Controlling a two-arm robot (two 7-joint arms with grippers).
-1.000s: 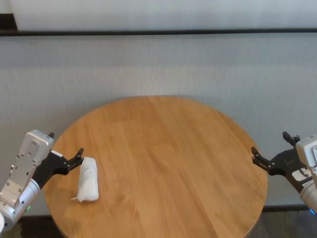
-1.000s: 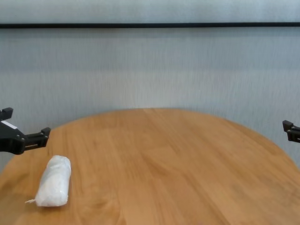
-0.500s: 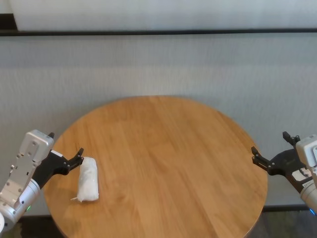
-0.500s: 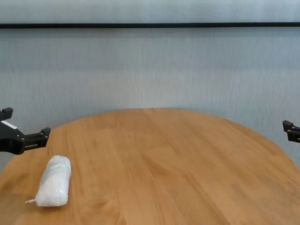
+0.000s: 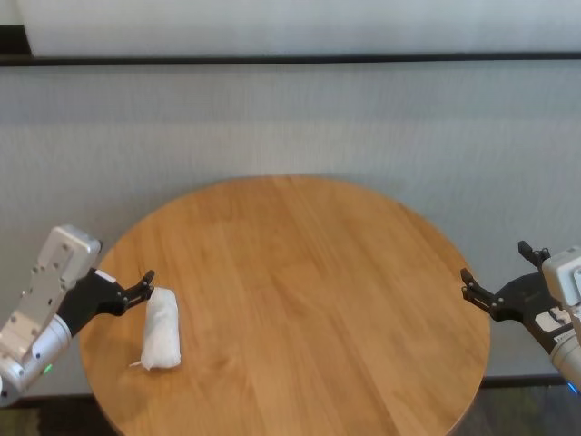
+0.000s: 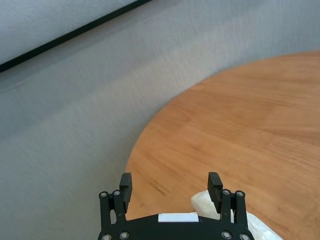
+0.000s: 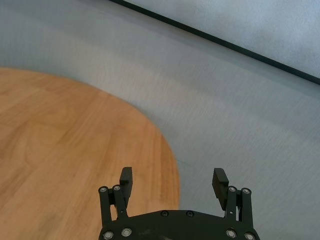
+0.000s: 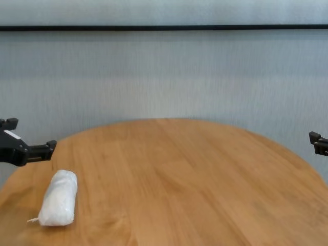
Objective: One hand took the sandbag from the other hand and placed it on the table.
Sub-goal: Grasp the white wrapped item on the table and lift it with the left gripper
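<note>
The soft white sausage-shaped sandbag in crinkly clear plastic [image 5: 162, 329] lies flat on the round light-brown wooden plank surface [image 5: 300, 300], near its left edge, held by nothing. In the left wrist view only one end of the sandbag [image 6: 235, 220] shows, partly hidden behind the gripper body and cut off by the frame edge.

The left gripper, black with a long flat matte body and a small white sticker [image 5: 127, 292], sits just beside the sandbag's far end, its fingers [image 6: 126, 183] spread open and empty. In the chest view the left gripper [image 8: 28, 150] is cut off at the frame's left edge, with one finger tip showing clearly.

The right gripper, a black two-finger claw [image 5: 495, 300], hovers off the surface's right edge, well apart from the sandbag, fingers [image 7: 126, 179] open and empty. The chest view shows only a sliver of it [image 8: 319, 143] at the right border.

Compared with a second ago, the left arm has shifted slightly upwards in the head view. The sandbag and the right gripper have not moved.
</note>
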